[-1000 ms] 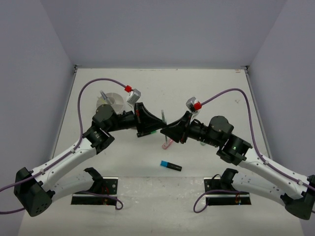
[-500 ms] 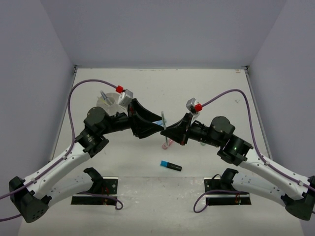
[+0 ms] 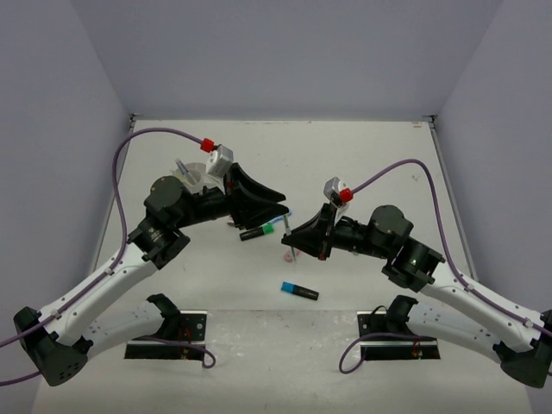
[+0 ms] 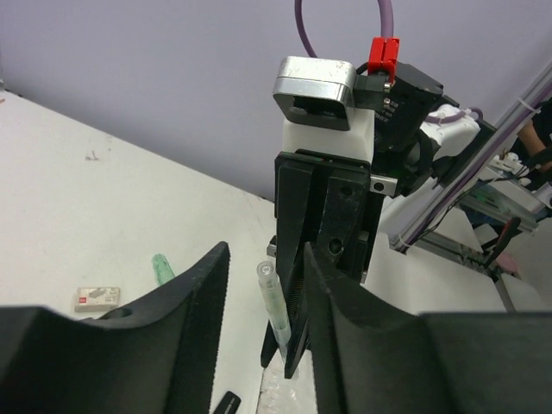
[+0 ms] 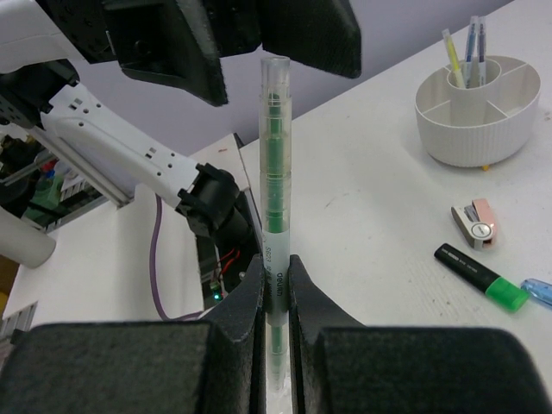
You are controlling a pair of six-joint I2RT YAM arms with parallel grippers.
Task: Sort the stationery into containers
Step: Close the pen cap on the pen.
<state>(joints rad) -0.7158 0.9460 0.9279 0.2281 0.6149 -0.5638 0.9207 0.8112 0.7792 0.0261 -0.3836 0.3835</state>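
My right gripper (image 5: 276,267) is shut on a clear pen with a green core (image 5: 276,155) and holds it upright. In the top view the right gripper (image 3: 293,235) is at the table's middle. My left gripper (image 4: 265,256) is open and empty, its jaws on either side of the pen's top (image 4: 272,297) without touching it; in the top view the left gripper (image 3: 278,207) is just left of the right one. The white cup (image 5: 479,108) has compartments and holds a yellow pen and a blue pen. In the top view the cup (image 3: 195,173) is mostly hidden behind the left arm.
A black highlighter with a green end (image 3: 257,232) lies under the left gripper, also in the right wrist view (image 5: 479,272). A black highlighter with a blue end (image 3: 298,291) lies nearer the bases. A pinkish eraser (image 5: 476,224) and a pale blue marker (image 5: 539,293) lie near the green-ended one.
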